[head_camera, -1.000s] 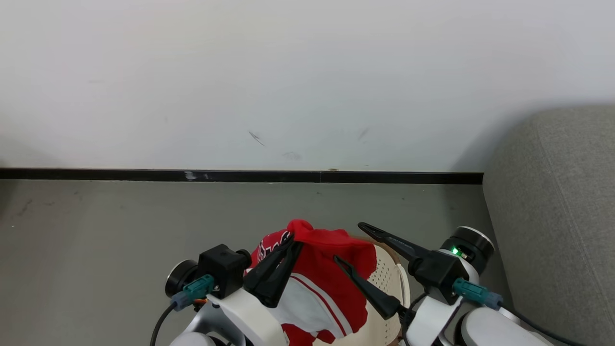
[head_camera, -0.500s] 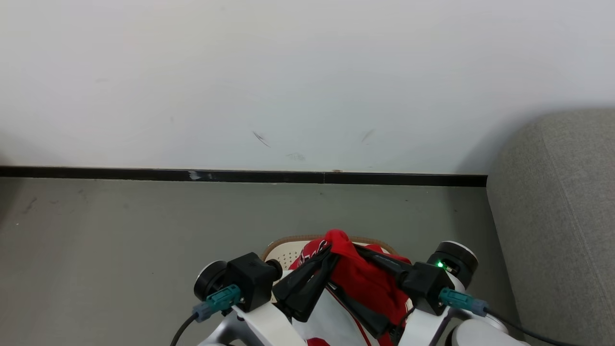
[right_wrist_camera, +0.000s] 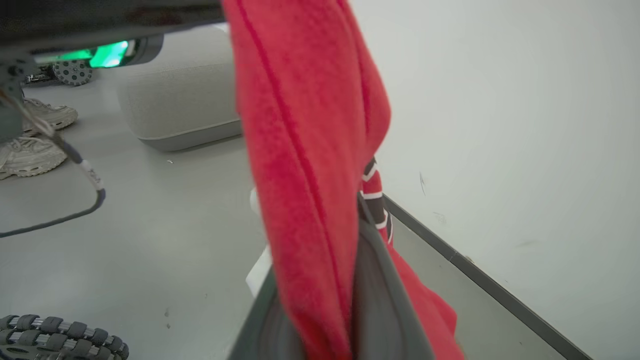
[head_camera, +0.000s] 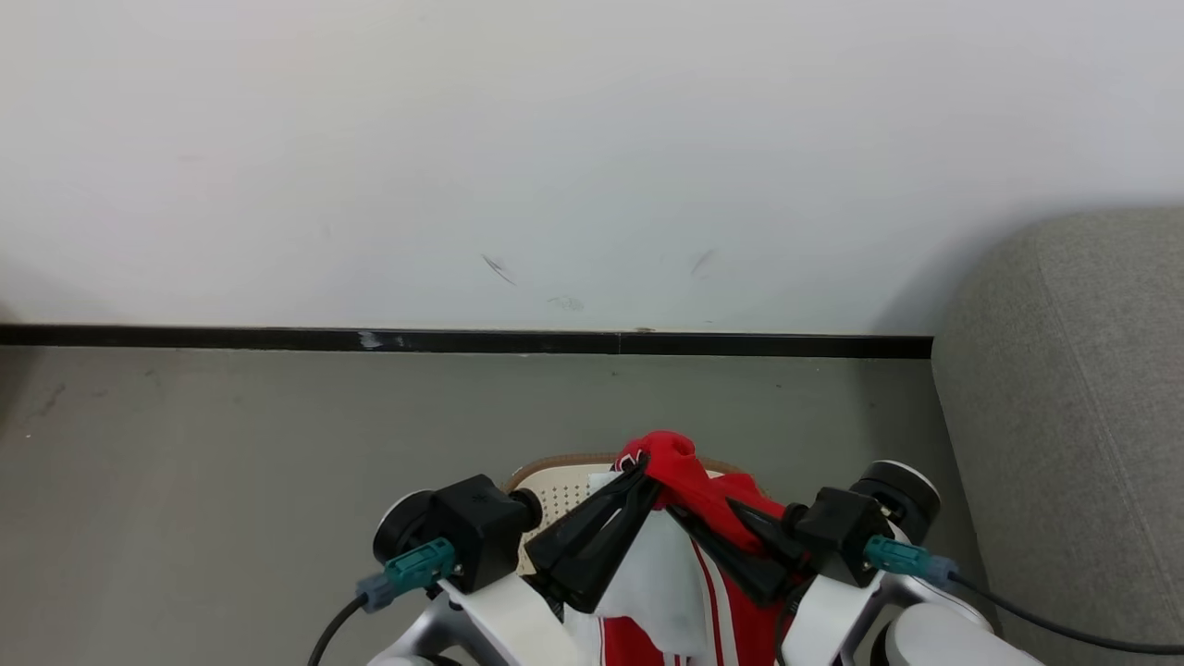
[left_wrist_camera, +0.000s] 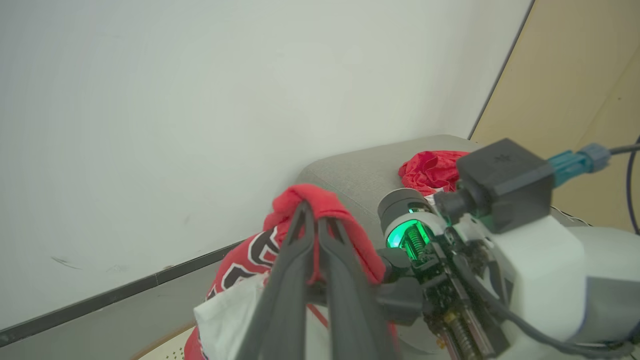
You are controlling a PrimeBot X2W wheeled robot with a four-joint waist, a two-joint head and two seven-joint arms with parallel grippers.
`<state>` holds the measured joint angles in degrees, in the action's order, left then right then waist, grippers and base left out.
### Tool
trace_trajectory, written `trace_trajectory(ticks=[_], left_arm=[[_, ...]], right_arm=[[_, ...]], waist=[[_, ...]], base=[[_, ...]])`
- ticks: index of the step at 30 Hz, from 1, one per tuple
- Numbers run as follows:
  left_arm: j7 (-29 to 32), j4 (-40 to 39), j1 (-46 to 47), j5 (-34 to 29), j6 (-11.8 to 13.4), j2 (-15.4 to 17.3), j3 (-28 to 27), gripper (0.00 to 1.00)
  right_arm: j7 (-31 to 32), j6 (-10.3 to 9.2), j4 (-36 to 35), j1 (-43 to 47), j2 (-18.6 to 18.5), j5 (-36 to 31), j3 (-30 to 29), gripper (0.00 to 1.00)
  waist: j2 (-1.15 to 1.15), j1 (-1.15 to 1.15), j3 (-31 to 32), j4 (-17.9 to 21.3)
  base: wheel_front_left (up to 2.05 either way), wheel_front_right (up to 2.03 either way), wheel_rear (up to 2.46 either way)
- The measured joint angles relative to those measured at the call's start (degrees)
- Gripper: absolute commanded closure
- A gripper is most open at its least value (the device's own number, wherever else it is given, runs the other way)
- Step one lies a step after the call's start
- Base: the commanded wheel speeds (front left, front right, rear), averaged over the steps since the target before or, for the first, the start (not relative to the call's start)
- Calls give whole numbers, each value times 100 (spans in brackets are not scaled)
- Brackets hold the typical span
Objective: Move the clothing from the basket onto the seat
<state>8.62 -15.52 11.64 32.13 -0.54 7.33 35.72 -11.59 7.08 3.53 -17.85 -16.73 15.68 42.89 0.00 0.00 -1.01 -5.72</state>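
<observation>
Low in the middle of the head view, both arms enter from the bottom edge and lean toward each other. The left forearm (head_camera: 504,620) slants up to the right and the right forearm (head_camera: 828,610) up to the left, so the two sets of dark fingers meet in a peak. At that peak the left claw (head_camera: 638,470) is pressed together on a bunched red fold of the clothing (head_camera: 689,483); in the left wrist view fabric loops over its nearly touching tips. Just beside it the right claw (head_camera: 700,509) pinches the same garment lower down, and the right wrist view shows red cloth squeezed between its grey fingers. White panels and striped trim hang between the arms. The clothing is held up over the basket (head_camera: 560,490), whose brown rim and perforated wall show behind the left claw, on the grey floor (head_camera: 231,462) near the white wall (head_camera: 555,139). The seat (head_camera: 1064,416) stands to the right, apart from both claws, with another red garment (left_wrist_camera: 429,169) lying on it.
</observation>
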Motion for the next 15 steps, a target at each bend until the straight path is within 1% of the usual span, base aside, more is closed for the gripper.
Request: trace_trajectory(ticks=[6, 7, 8, 9, 10, 11, 12, 15], left_arm=[[38, 0, -13, -55, 90, 122, -111, 100], [40, -5, -20, -55, 90, 126, -109, 90], [38, -15, -31, -55, 90, 126, -105, 74], [37, -27, -38, -55, 90, 122, -104, 50], [35, -44, -44, -55, 90, 119, -104, 22], [31, -56, -54, -55, 90, 121, -104, 6], [25, -65, -66, -55, 91, 122, -104, 0], [-70, -102, -132, -56, 127, 125, -126, 0]], right_arm=[[0, 0, 23, 15, 8, 102, -129, 100], [0, 0, 22, 25, 7, 110, -155, 100], [-1, 0, 21, 34, 7, 126, -181, 100], [-1, 0, 21, 36, 5, 142, -210, 100], [-1, 1, 18, 36, 4, 143, -249, 100], [-2, 1, 13, 37, 5, 145, -305, 100], [-3, 1, 9, 37, 2, 146, -358, 100], [-5, 1, 2, 66, -32, 145, -513, 100]], waist=[[0, 0, 2, 47], [0, 0, 0, 54], [0, 0, -1, 61], [0, 0, -3, 68], [0, 0, -4, 74], [0, 0, -4, 80], [0, 0, -4, 87], [0, 0, -4, 108]], base=[[0, 0, 0], [0, 0, 0], [0, 0, 0], [0, 0, 0], [0, 0, 0], [0, 0, 0], [0, 0, 0], [0, 0, 0]])
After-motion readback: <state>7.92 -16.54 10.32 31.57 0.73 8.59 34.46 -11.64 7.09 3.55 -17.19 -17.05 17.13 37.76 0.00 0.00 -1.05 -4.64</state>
